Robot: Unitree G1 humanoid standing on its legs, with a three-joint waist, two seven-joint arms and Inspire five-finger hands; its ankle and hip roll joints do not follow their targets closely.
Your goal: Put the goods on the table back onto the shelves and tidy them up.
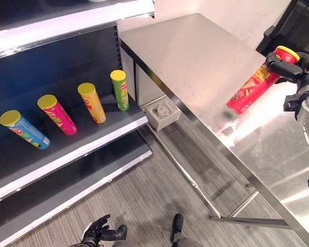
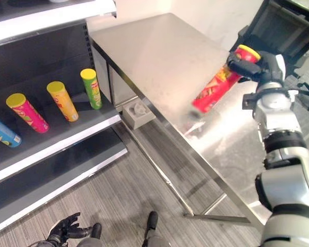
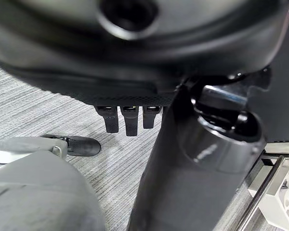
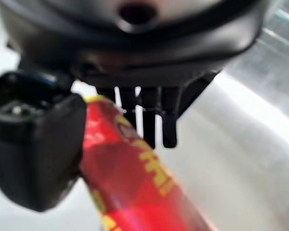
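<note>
A red can [image 1: 250,87] with a yellow lid hangs tilted above the steel table [image 1: 195,51], lid end up. My right hand [image 1: 291,67] is shut on its upper part; in the right wrist view the thumb and fingers [image 4: 154,120] clasp the red can [image 4: 135,183]. On the dark shelf [image 1: 92,139] to the left stand a blue can [image 1: 24,129], a pink can [image 1: 57,115], a yellow can [image 1: 92,103] and a green can [image 1: 120,90], all upright. My left hand [image 1: 97,230] hangs low near the floor, relaxed and holding nothing.
A white plastic tray [image 1: 163,113] lies on the floor between the shelf and the table leg. A lower shelf board [image 1: 67,190] juts out below. A dark chair [image 2: 283,31] stands beyond the table's far right corner. Striped grey flooring lies between shelf and table.
</note>
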